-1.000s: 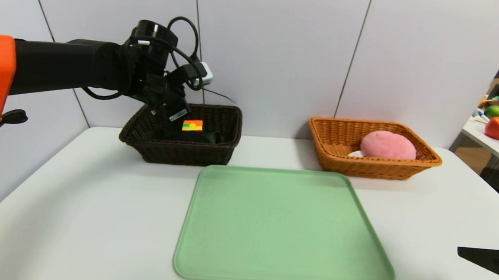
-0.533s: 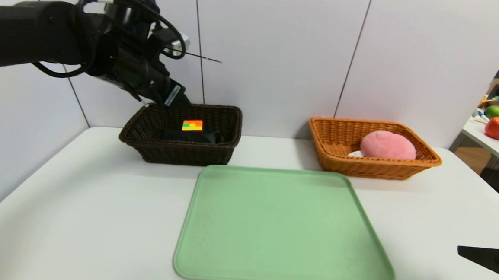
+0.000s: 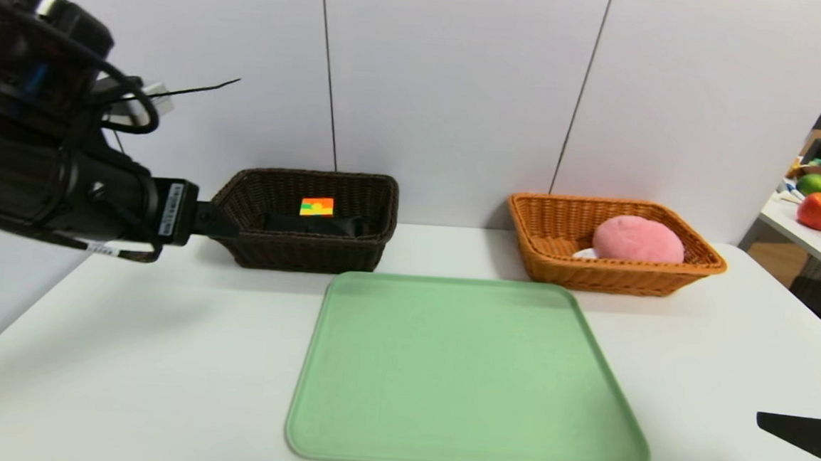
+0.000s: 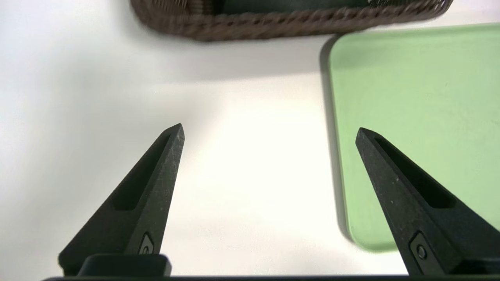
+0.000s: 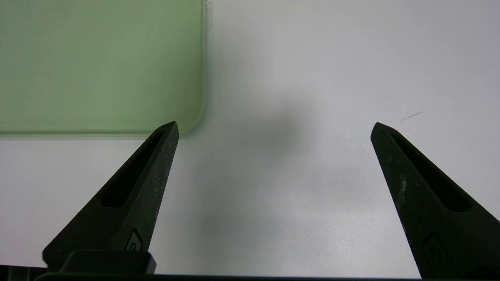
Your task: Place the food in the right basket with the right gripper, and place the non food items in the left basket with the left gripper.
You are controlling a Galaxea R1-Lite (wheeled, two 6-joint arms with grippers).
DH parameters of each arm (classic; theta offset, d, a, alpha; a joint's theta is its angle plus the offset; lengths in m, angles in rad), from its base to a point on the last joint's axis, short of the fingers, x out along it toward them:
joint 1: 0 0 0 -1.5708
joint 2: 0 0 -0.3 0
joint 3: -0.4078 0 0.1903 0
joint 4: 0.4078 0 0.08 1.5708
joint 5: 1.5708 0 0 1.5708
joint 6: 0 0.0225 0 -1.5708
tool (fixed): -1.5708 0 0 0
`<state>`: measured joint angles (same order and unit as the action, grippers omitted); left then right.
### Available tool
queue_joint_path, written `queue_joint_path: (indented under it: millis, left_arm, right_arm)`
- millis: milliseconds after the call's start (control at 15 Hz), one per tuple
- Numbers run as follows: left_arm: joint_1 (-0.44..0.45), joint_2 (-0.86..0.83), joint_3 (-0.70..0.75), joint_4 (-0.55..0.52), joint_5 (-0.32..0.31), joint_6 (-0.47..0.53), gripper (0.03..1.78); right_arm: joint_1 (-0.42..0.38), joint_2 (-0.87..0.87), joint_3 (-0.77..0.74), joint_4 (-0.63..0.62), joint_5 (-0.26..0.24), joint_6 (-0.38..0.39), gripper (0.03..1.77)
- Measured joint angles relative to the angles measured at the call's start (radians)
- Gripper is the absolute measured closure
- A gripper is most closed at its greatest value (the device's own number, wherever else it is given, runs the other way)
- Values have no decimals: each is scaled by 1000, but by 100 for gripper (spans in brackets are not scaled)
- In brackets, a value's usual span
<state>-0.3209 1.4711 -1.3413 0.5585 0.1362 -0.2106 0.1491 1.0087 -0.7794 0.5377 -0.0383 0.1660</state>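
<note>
The left gripper (image 4: 269, 132) hangs above the white worktop (image 3: 160, 358) at its left side, just in front of the dark brown wicker basket (image 3: 302, 249); its jaws stand wide apart with nothing between them, one finger over bare worktop and the other over the edge of the flat pale green plastic tray (image 3: 469, 377). Inside the dark basket lie a small cube with orange, green and yellow faces (image 3: 316, 206) and a dark item (image 3: 318, 223) beneath it. The orange wicker basket (image 3: 614, 275) stands to the right of the dark one, well apart, and holds a round pink soft item (image 3: 638, 239) with something small and white (image 3: 584, 253) touching it. The right gripper (image 5: 273, 127) sits low over the worktop by the tray's near right corner, jaws spread wide and holding nothing.
</note>
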Motion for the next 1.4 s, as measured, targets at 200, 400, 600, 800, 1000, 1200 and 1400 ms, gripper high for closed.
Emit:
queue_joint_path:
  millis: [200,400,600,800,1000,1200,1400]
  left_arm:
    - [-1,-170,171,7,41,-82,20]
    - [0,-310,300,9,105,-101,17]
    - [0,-442,414,6,137,-102,15]
    - [9,-559,505,5,142,-91,14]
    - [42,-653,572,7,140,-50,13]
    - [77,-740,617,11,140,-19,12]
    - [138,-830,663,39,138,3,12]
  right_arm:
    - [13,-26,3,6,-1,-6,10]
    - [22,-76,4,18,-1,-14,10]
    - [23,-155,4,55,-4,-37,10]
    - [23,-260,4,102,-12,-92,10]
    - [15,-366,-3,153,-15,-156,10]
    - [9,-458,-13,230,-16,-182,10]
    - [2,-543,-18,320,-16,-185,10]
